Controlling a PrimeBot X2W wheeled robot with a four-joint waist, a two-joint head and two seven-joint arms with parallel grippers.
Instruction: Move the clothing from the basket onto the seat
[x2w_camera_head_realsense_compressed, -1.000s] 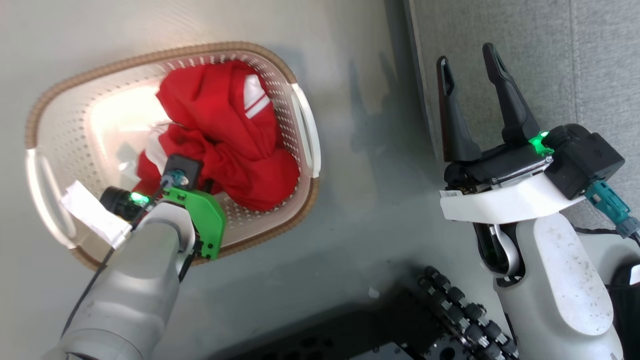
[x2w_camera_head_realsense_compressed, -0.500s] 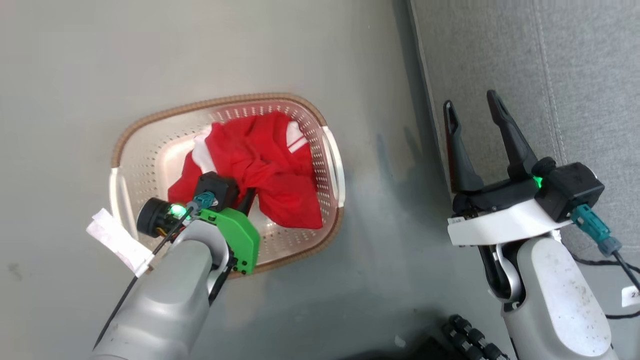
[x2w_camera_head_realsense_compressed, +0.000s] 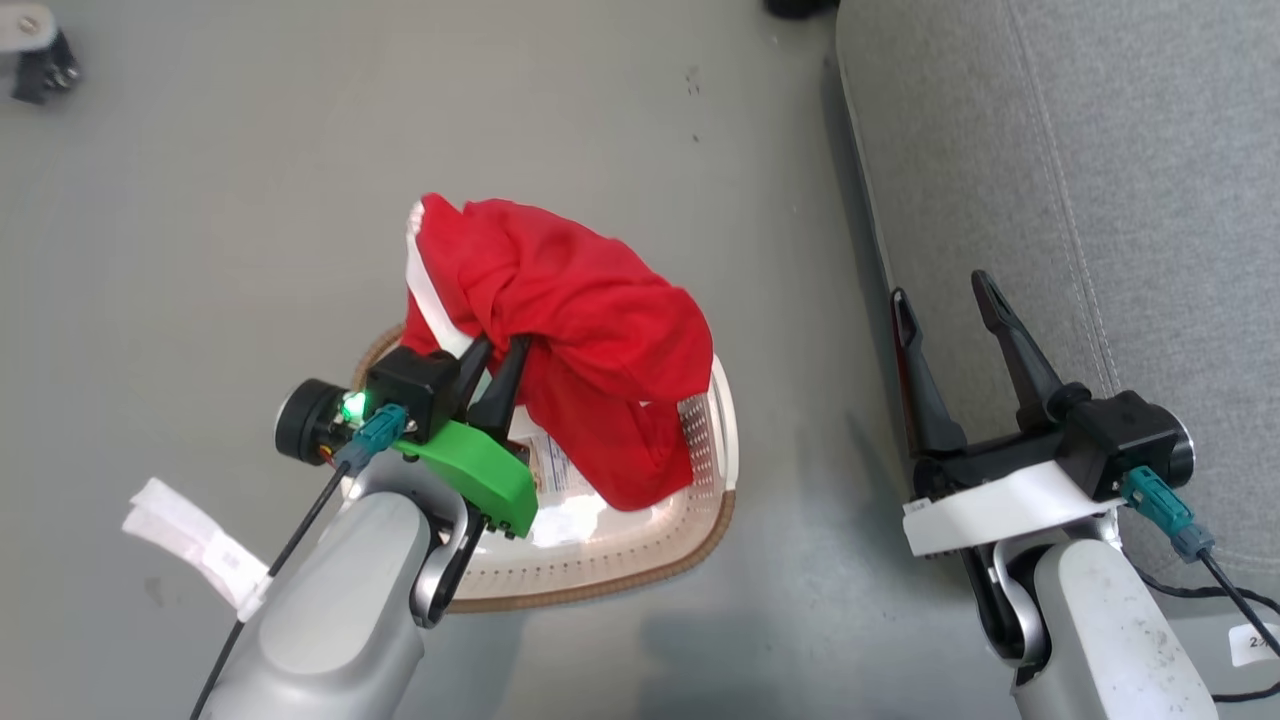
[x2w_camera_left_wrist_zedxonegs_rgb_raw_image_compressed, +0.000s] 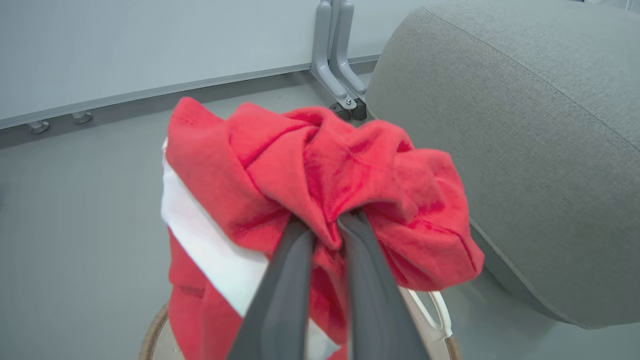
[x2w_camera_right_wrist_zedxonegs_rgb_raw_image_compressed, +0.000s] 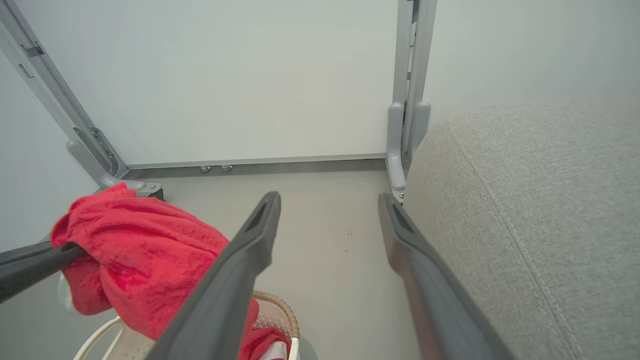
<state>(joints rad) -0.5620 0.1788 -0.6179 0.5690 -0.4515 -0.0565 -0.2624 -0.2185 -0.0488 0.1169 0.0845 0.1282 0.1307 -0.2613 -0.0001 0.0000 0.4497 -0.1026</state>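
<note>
Left pincer (x2w_camera_head_realsense_compressed: 503, 346) clamps red clothing (x2w_camera_head_realsense_compressed: 590, 320) above basket (x2w_camera_head_realsense_compressed: 702, 445) — right pincer (x2w_camera_head_realsense_compressed: 940, 288) spread.

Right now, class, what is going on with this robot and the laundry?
The robot's left claw is shut on the red clothing, holding the bundle above the basket, with some fabric hanging down into it. The right claw is open and empty beside the grey seat. Nothing has reached the seat yet.

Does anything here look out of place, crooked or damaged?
Nothing looks spilled or damaged. One thing is untidy: the red clothing hangs as a crumpled bunch from the left gripper, jaws shut on a fold, and its lower end seems to trail into the basket below, so it might drag on the rim.
</note>
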